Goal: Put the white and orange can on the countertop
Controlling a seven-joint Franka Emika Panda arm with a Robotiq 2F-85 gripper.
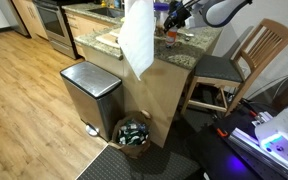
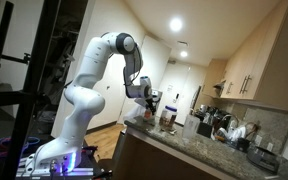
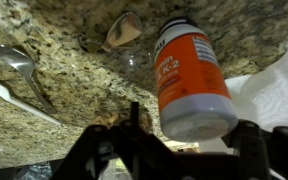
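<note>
The white and orange can stands on the speckled granite countertop. In the wrist view its white end is closest to the camera. My gripper is open, with a dark finger on each side of the can's near end and a visible gap on the left side. In an exterior view the gripper hovers over the countertop, with the can as a small reddish shape below it. In an exterior view the gripper is above the countertop.
Two metal spoons and a white utensil lie on the granite beside the can. A white paper towel hangs over the counter edge. A steel bin, a basket and a wooden chair stand around the cabinet.
</note>
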